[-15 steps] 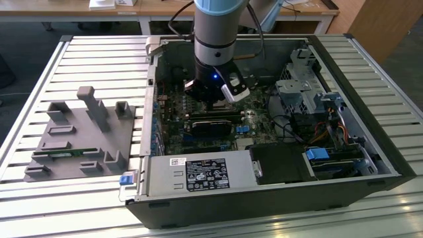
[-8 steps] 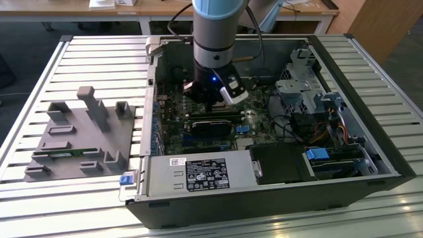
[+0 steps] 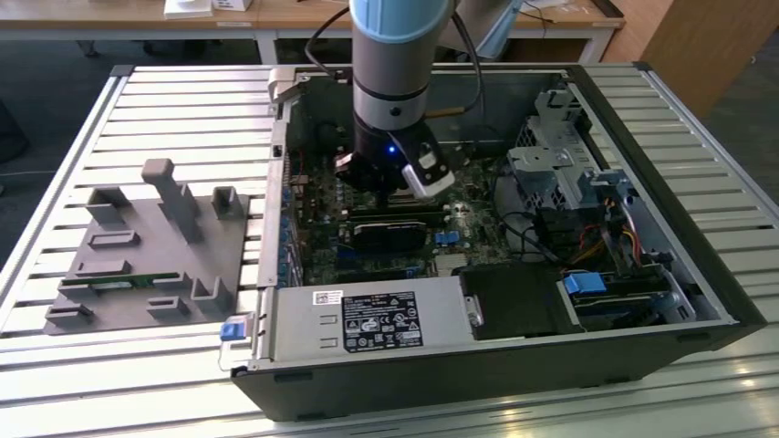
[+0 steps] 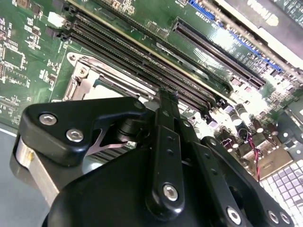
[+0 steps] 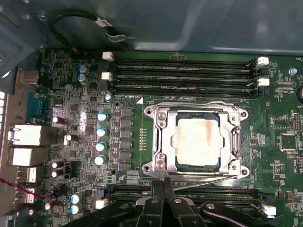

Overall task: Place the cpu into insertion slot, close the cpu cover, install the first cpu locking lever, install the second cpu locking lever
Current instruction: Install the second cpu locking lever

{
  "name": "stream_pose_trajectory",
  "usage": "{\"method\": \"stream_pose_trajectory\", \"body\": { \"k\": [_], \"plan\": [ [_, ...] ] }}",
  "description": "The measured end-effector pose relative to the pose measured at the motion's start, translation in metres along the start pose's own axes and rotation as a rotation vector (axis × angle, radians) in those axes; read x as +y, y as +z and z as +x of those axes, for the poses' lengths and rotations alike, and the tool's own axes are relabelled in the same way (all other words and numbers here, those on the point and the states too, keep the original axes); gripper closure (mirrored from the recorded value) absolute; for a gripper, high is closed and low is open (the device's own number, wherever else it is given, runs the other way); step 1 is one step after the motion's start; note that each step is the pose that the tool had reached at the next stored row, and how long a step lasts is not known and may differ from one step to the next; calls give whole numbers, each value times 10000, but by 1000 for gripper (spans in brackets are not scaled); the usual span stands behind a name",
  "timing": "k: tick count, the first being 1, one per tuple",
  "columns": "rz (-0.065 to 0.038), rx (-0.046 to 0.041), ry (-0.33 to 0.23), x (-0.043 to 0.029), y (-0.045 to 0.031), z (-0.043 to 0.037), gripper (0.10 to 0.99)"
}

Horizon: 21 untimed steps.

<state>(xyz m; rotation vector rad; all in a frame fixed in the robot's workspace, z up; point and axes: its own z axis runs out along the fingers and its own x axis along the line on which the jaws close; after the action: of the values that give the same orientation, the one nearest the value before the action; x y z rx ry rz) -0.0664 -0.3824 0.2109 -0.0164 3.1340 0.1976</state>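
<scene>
Arm (image 3: 392,64) reached down into the open PC case (image 3: 681,274), which lay on a slatted table (image 3: 146,109), gripper (image 3: 396,193) low over the board (image 3: 365,265) near the case's middle. In the first wrist view the cpu (image 5: 197,141) sat flat in the socket, silver top up, framed by the cover (image 5: 161,142), which lay closed down around it. Thin lever wires ran along two sides of the cover: one lever (image 5: 189,105) on the side toward the upper memory slots (image 5: 182,75), the other lever (image 5: 203,177) on the side next to the gripper. Gripper fingers (image 5: 163,189) were pressed together with no gap, tips right at that near lever by the cover's edge; whether they pinched the wire, could not tell. In the second wrist view the closed black fingers (image 4: 168,118) pointed at the socket frame (image 4: 90,78) beside the memory slots. Grey fixture plate (image 3: 152,255) sat on the table at the exterior view's left, beside the case. Power supply (image 3: 365,321) lay along the case's near edge.
</scene>
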Motion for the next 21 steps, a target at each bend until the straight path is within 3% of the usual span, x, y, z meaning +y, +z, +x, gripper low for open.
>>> {"method": "stream_pose_trajectory", "body": {
  "k": [7, 21],
  "plan": [
    [-289, -3, -1, -24, 5, 35, 980],
    [-1046, -14, 1, -49, 98, 84, 980]
  ]
}}
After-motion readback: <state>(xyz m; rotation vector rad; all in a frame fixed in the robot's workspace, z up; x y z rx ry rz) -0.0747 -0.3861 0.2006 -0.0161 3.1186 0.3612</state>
